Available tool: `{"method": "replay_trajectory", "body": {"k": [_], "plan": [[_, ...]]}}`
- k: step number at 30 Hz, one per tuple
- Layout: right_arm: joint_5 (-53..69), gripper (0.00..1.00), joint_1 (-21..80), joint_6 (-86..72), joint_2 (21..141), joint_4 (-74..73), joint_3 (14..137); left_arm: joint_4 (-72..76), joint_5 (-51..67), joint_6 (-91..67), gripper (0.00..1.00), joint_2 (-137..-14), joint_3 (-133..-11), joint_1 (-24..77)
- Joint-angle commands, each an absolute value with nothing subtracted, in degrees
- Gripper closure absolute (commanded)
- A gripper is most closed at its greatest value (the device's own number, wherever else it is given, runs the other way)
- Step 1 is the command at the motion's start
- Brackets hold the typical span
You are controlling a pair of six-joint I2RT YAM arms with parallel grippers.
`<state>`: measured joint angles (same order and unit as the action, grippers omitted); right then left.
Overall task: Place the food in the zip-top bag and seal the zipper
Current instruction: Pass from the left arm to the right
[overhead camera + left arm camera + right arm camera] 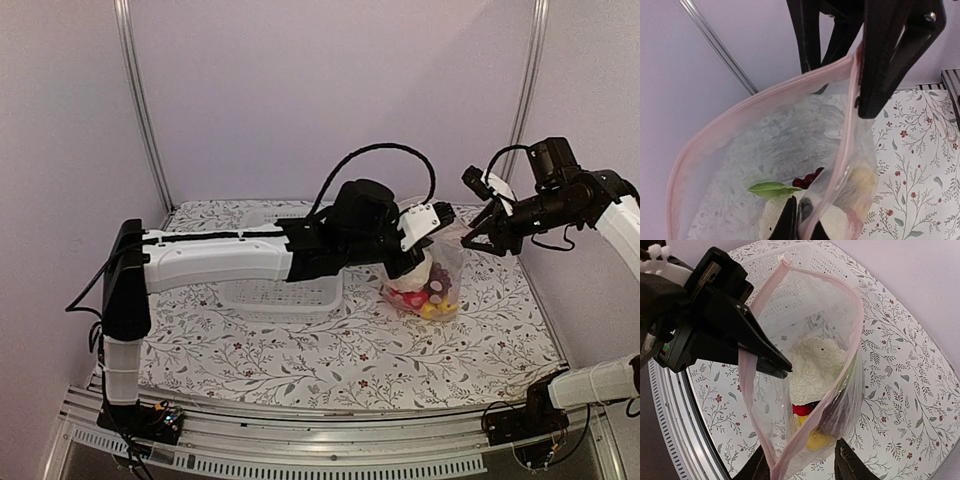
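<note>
The table (pixel 300 370) carried the white basket (pixel 285 295) near its middle. At about 3 o'clock from it stood the zip-top bag (pixel 830 315), mouth up and its bottom seemingly on the cloth. The food (pixel 430 290) already lay inside, so loading looked done and only the sealing was left. The left gripper (pixel 782 366) was clamped tight on the rim at the 9 o'clock side of the mouth, as the right wrist view showed it. The right gripper (pixel 472 240) had its jaws partly apart astride the 6 o'clock end, with the rim between them but apparently not pinched. The zipper (pixel 859 325) gaped in a wide loop, and that was the main hazard. If the right jaws closed on one lip alone, or on lips lying askew, the two halves would probably not mate, and a run along them would only crease the film. A pull away from the left gripper's thin pinch could tear the rim free and drop the bag. The cauliflower (pixel 815 365) rode high over the red piece (pixel 801 410) and could prop the lips apart.
</note>
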<state>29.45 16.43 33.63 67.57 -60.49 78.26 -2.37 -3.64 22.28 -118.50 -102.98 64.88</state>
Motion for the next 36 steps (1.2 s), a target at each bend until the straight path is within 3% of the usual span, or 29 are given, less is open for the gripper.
{"method": "replay_trajectory", "body": {"k": [1, 5, 10, 12, 14, 17, 19, 28, 36], "plan": [[29.6, 0.62, 16.3, 32.0, 67.9, -54.9, 77.3, 0.4, -2.1, 21.0, 0.94, -116.4, -105.4, 63.7], [29.4, 0.71, 16.2, 31.4, 67.8, -52.6, 76.9, 0.2, -2.0, 20.5, 0.89, -116.6, -106.0, 63.2], [27.6, 0.94, 16.2, 31.6, 67.8, -51.0, 75.9, -2.1, -4.9, 20.1, 0.79, -115.1, -105.0, 62.8], [26.2, 0.96, 16.2, 32.1, 67.7, -51.2, 75.7, 0.0, -7.1, 19.8, 0.69, -112.7, -101.5, 62.7], [24.6, 0.96, 16.2, 32.8, 67.2, -51.0, 75.5, 5.5, -8.6, 19.5, 0.58, -107.4, -92.8, 62.5], [22.8, 0.97, 15.6, 33.7, 66.7, -50.8, 75.5, 18.9, -9.4, 18.2, 0.35, -100.2, -79.1, 62.0], [22.1, 0.97, 14.9, 33.9, 66.7, -50.7, 75.5, 24.7, -9.8, 16.3, 0.26, -96.7, -72.0, 61.3], [21.9, 0.96, 12.7, 33.4, 67.9, -49.5, 76.1, 38.0, -1.2, 5.9, 0.25, -94.6, -59.0, 54.9], [20.0, 0.96, 11.6, 32.1, 68.8, -48.3, 77.1, 49.8, 12.7, -2.7, 0.28, -100.9, -58.5, 47.6]]}}
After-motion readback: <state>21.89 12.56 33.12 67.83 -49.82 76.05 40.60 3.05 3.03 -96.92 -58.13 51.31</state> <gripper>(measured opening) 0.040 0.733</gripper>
